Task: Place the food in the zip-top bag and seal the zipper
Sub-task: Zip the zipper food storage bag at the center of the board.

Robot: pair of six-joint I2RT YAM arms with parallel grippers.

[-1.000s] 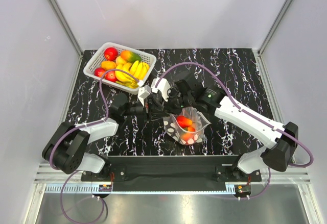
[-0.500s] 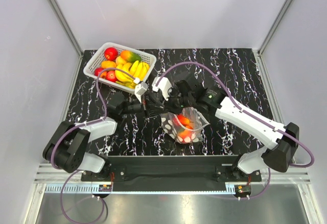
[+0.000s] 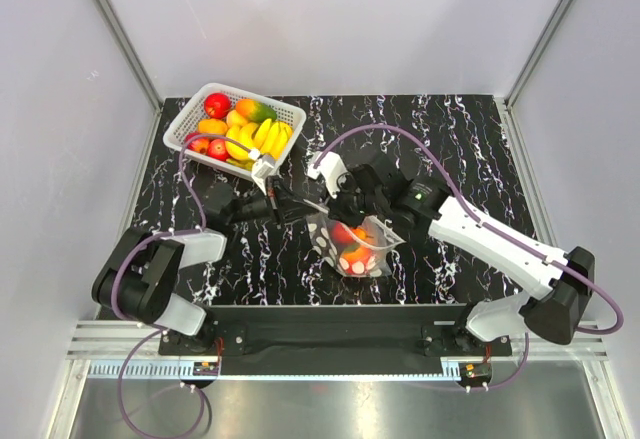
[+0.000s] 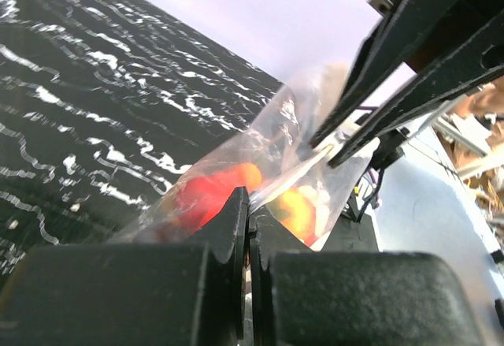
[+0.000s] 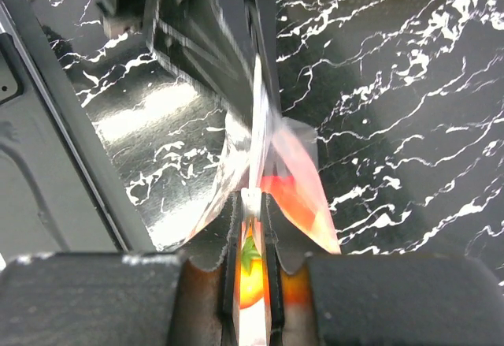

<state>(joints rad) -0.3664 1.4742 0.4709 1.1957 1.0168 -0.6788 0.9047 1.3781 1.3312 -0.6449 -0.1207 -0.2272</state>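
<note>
The clear zip-top bag [image 3: 357, 247] with white dots hangs between my two grippers just above the table, holding red and orange fruits [image 3: 352, 240]. My left gripper [image 3: 306, 213] is shut on the left end of the bag's mouth edge. In the left wrist view its jaws [image 4: 249, 208] pinch the plastic, with a red fruit [image 4: 206, 192] and an orange one [image 4: 295, 210] behind. My right gripper [image 3: 340, 213] is shut on the zipper [image 5: 257, 125]. In the right wrist view its jaws [image 5: 252, 202] clamp the strip. More food [image 3: 240, 131] lies in the basket.
The white lattice basket [image 3: 181, 130] with bananas, apples and oranges stands at the back left of the black marbled table [image 3: 460, 149]. The two wrists are close together over the table's middle. Grey walls ring the table.
The left gripper and the bag have shifted a little to the left. The left wrist pulled back towards the basket, and the bag's mouth is stretched tighter between the jaws.
</note>
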